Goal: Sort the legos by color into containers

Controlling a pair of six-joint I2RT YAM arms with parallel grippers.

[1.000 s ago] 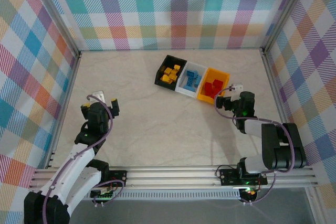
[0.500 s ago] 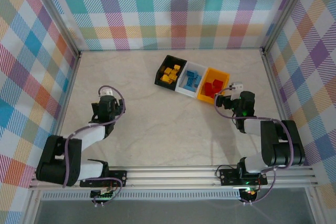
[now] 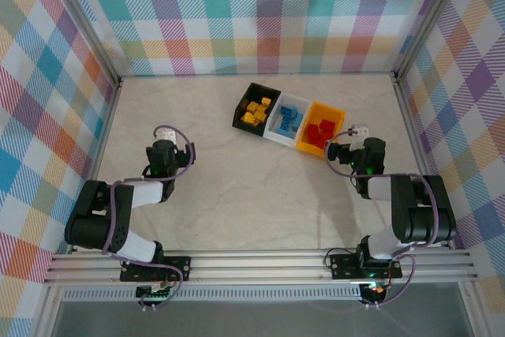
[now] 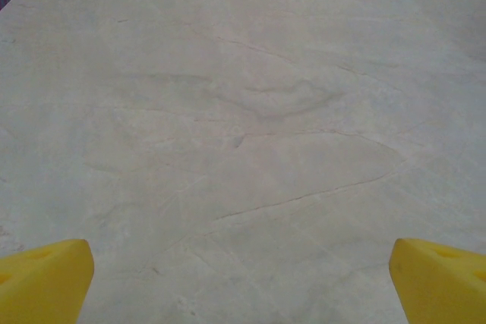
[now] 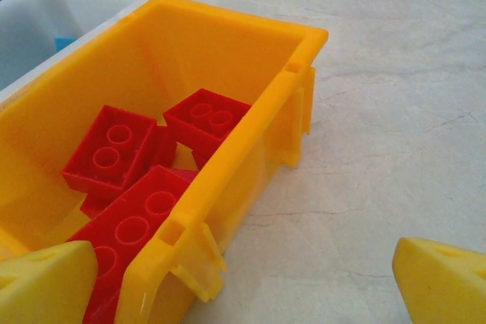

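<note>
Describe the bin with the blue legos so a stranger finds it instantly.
On the far side of the table, three bins form a row. Take the middle one: the white bin, holding blue legos, between the black bin and the orange-yellow bin.

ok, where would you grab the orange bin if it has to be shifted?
Take the orange bin by its outer long wall, coming from above and straddling the rim. That wall is thin and upright, and it faces bare table. The red bricks sit below the rim, and the white bin blocks the opposite side.
</note>
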